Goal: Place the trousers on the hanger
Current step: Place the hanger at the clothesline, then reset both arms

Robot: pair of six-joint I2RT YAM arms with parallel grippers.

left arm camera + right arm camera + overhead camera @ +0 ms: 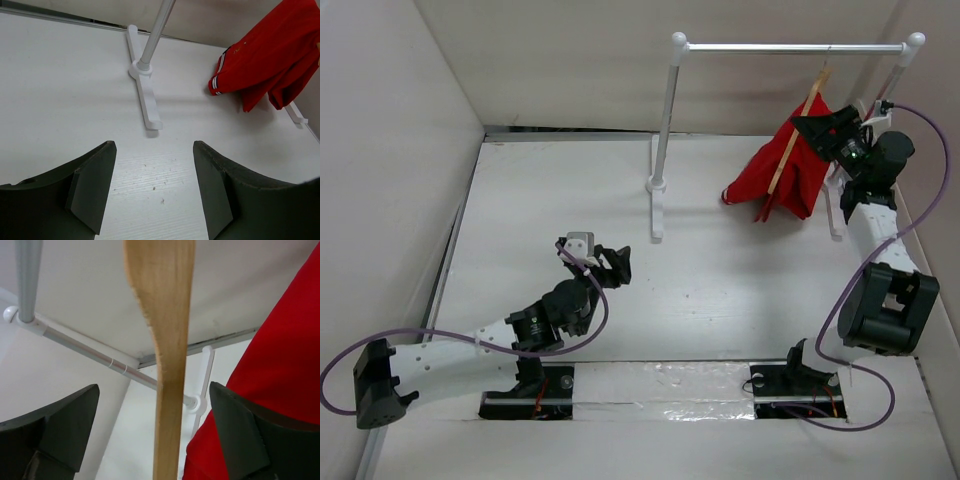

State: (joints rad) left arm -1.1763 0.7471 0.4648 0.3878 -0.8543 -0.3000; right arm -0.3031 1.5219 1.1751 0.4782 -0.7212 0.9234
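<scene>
The red trousers (782, 172) hang draped over the tan wooden hanger (796, 140), which hangs by its hook from the clothes rail, a little right of its middle. The striped waistband shows in the left wrist view (272, 55). My right gripper (820, 128) is open right at the hanger. In the right wrist view the hanger's wooden arm (167, 355) stands between the spread fingers, touching neither, with trousers (270, 405) against the right finger. My left gripper (605, 262) is open and empty well above the table, far from the trousers.
The white-and-silver clothes rail (790, 47) stands at the back; its left post and foot (658, 185) stand mid-table, also in the left wrist view (145, 95). Walls enclose the table on three sides. The right arm's cable loops near the right wall.
</scene>
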